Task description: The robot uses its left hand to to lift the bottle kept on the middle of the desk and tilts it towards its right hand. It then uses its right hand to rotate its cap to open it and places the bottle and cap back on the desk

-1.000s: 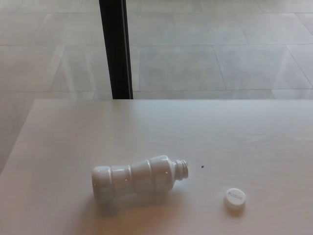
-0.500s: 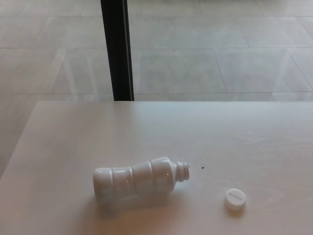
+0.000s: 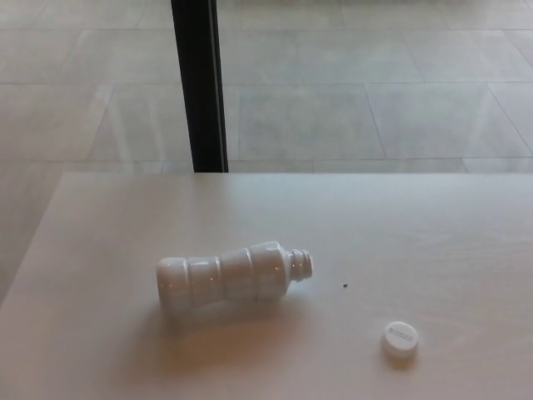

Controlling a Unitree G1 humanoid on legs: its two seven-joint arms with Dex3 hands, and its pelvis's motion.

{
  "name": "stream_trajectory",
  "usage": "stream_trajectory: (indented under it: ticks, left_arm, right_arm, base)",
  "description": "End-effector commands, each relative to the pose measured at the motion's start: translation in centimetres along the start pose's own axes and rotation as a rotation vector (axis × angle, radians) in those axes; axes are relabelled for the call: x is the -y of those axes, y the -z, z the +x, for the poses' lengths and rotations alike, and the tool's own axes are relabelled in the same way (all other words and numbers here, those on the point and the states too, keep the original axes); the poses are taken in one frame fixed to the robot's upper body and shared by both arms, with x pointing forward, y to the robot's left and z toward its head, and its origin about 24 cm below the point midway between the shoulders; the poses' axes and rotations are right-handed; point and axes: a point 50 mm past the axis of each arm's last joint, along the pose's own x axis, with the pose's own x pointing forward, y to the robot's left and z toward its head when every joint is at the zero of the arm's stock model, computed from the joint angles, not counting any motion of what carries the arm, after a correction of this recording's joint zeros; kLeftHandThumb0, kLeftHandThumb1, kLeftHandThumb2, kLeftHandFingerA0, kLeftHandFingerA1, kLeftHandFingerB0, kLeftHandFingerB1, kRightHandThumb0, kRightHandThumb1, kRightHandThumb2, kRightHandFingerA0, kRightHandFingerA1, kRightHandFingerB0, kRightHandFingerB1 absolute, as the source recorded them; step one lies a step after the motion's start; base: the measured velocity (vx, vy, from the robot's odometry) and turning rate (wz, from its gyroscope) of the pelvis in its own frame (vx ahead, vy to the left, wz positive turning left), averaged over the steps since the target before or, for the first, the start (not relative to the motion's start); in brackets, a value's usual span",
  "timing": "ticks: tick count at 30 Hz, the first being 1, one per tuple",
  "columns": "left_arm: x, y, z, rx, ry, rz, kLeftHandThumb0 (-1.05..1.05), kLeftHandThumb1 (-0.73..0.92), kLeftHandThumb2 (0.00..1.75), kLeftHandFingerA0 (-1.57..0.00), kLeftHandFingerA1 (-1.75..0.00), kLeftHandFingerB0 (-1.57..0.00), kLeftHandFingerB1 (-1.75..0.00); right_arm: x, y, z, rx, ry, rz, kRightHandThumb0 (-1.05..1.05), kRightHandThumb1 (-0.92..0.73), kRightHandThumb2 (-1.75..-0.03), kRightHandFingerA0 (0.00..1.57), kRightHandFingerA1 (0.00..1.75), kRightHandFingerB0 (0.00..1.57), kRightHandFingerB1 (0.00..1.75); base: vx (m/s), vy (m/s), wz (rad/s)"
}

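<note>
Since half a second ago the bottle (image 3: 236,279) has shifted: it now lies a little farther up the bench (image 3: 416,225), and its open mouth, which sat close to the small dark speck (image 3: 345,286), has pulled back to the left and away from it. Nothing else looks changed to me; the cap and the speck sit where they were.

Reading from the left, I see the pale bench edge running down over the tiled floor (image 3: 350,100), and a black upright post (image 3: 200,83) standing behind the bench's far edge. Next comes the white bottle, lying on its side near the middle of the bench, base to the left and uncapped neck pointing right and slightly away from me. Just right of the neck is the dark speck, apart from the bottle. Farther right and nearer to me, the white cap (image 3: 400,338) rests flat on the bench with its top face up, well apart from the bottle.

Neither of my hands shows in the head view, so I cannot tell how the fingers are set on either side.
</note>
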Motion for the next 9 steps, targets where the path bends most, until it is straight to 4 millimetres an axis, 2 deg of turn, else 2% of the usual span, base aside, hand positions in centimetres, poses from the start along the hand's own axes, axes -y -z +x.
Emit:
stream_trajectory:
  ticks: [1, 2, 3, 5, 6, 7, 9]
  left_arm:
    - [-0.75, -2.01, -0.21, 0.145, -0.017, 0.027, -0.38, 0.52, 1.11, 0.0, -0.52, 0.0, -0.52]
    - [-0.73, -2.03, -0.24, 0.147, -0.007, 0.033, -0.78, 0.91, 0.7, -0.15, -0.49, -0.09, -0.35]
    - [-0.63, -2.06, -0.2, 0.15, -0.007, 0.026, -0.38, 0.52, 1.11, -0.01, -0.52, 0.0, -0.51]
    - [-0.62, -2.06, -0.17, 0.151, -0.005, 0.023, -0.38, 0.52, 1.11, -0.01, -0.52, 0.0, -0.51]
    - [-0.61, -2.07, -0.18, 0.162, -0.005, 0.01, -0.38, 0.53, 1.11, -0.01, -0.52, 0.0, -0.52]
    - [-0.44, -2.18, -0.1, 0.165, -0.001, 0.001, -0.38, 0.53, 1.11, -0.01, -0.52, 0.0, -0.52]
    - [-0.24, -2.32, -0.01, 0.17, 0.003, -0.003, -0.38, 0.53, 1.11, -0.01, -0.52, 0.0, -0.52]
  right_arm:
    - [0.16, -0.42, -0.26, 0.063, -0.024, 0.027, -0.59, -0.57, -0.84, 0.54, 0.57, 0.26, 0.43]
    - [0.12, -0.39, -0.22, 0.06, -0.026, 0.021, -0.58, -0.57, -0.84, 0.53, 0.57, 0.27, 0.44]
    - [0.09, -0.36, -0.18, 0.054, -0.029, 0.017, -0.51, -0.69, -0.61, 0.59, 0.45, 0.32, 0.31]
    - [0.13, -0.32, -0.19, 0.051, -0.028, 0.013, -0.52, -0.68, -0.61, 0.63, 0.47, 0.34, 0.32]
    - [0.16, -0.3, -0.2, 0.048, -0.024, -0.001, -0.57, -0.57, -0.87, 0.54, 0.58, 0.25, 0.44]
    - [0.04, -0.33, -0.16, 0.049, -0.026, 0.007, -0.51, -0.69, -0.61, 0.61, 0.46, 0.33, 0.32]
    - [-0.15, -0.36, -0.11, 0.051, -0.03, 0.013, -0.51, -0.69, -0.61, 0.61, 0.46, 0.33, 0.32]
  base:
    - [0.0, 0.0, 0.0]
    - [0.0, 0.0, 0.0]
    - [0.0, 0.0, 0.0]
    - [0.0, 0.0, 0.0]
    - [0.0, 0.0, 0.0]
    - [0.0, 0.0, 0.0]
    - [0.0, 0.0, 0.0]
